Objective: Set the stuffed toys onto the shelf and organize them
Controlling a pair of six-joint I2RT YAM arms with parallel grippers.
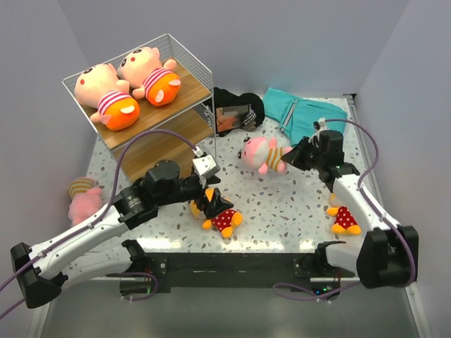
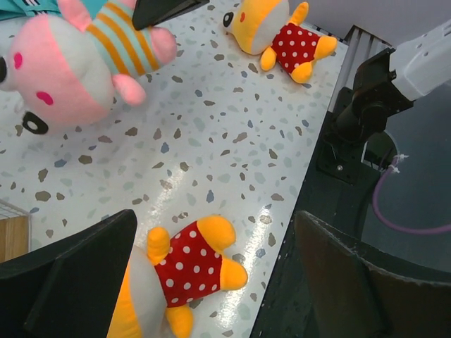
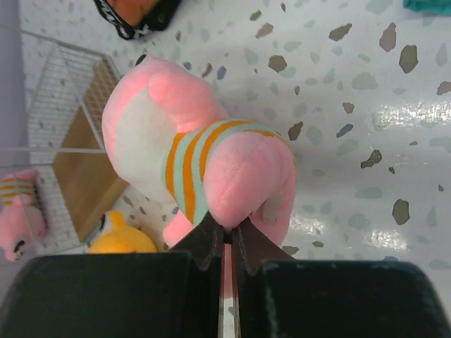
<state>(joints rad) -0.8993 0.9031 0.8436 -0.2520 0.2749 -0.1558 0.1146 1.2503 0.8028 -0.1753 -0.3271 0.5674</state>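
Observation:
The shelf stands at the far left, with two pink toys lying on its top board. My right gripper is shut on the rear of a pink toy in an orange-and-teal striped top and holds it over mid-table. My left gripper is open, jaws wide, high above a yellow toy in a red polka-dot outfit. A second yellow polka-dot toy lies at the right. Another pink toy lies at the far left.
A folded teal cloth and a black bundle lie at the back of the table. The arm bases are at the near table edge. The shelf's lower board shows beyond the held toy.

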